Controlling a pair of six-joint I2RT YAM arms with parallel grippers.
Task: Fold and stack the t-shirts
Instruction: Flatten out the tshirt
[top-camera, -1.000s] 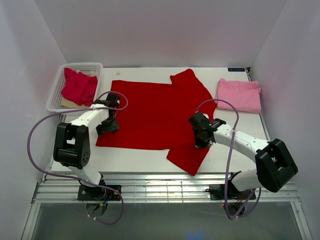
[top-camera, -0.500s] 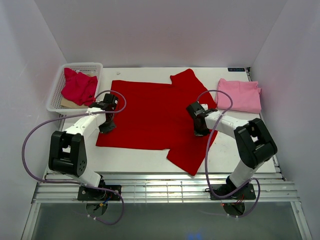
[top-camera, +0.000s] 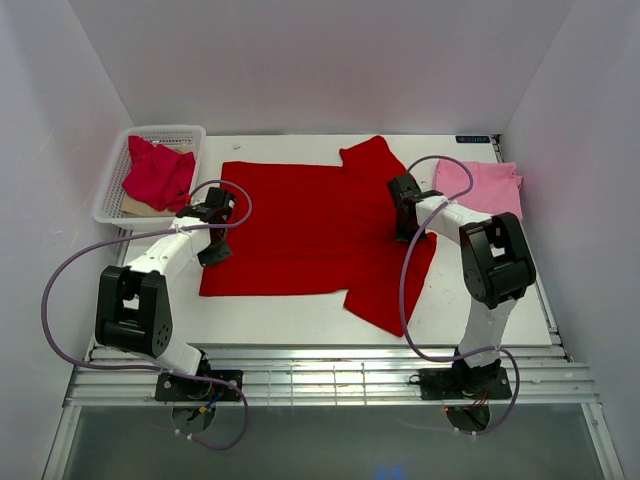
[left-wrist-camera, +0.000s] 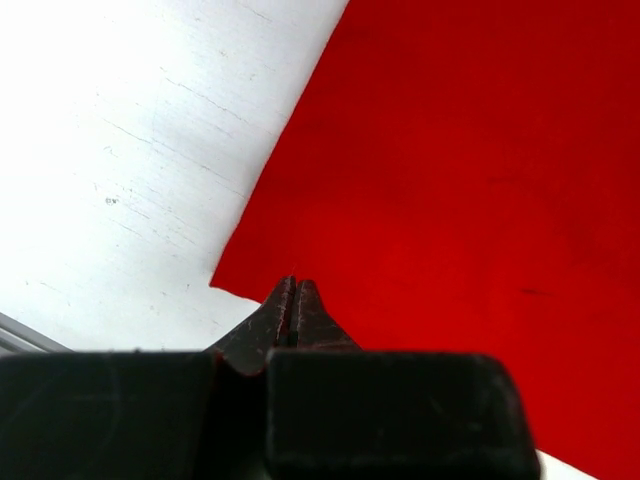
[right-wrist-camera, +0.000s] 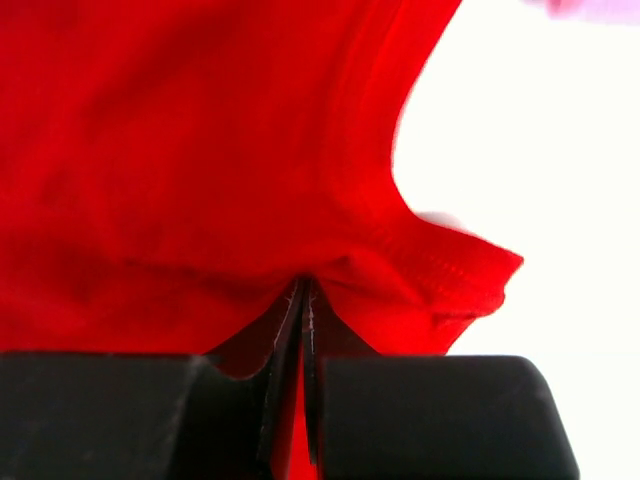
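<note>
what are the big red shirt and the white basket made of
Bright red short-sleeved t-shirt: soft matte cloth, possibly cotton; stitched hem, creases where pinched. White mesh basket: rigid moulded plastic by its look; even grid of holes.

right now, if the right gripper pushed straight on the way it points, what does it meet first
Most likely the red t-shirt: the right gripper has its jaws shut on a bunched bit of it, and the same cloth fills the line ahead. Bare table shows only to the side.
</note>
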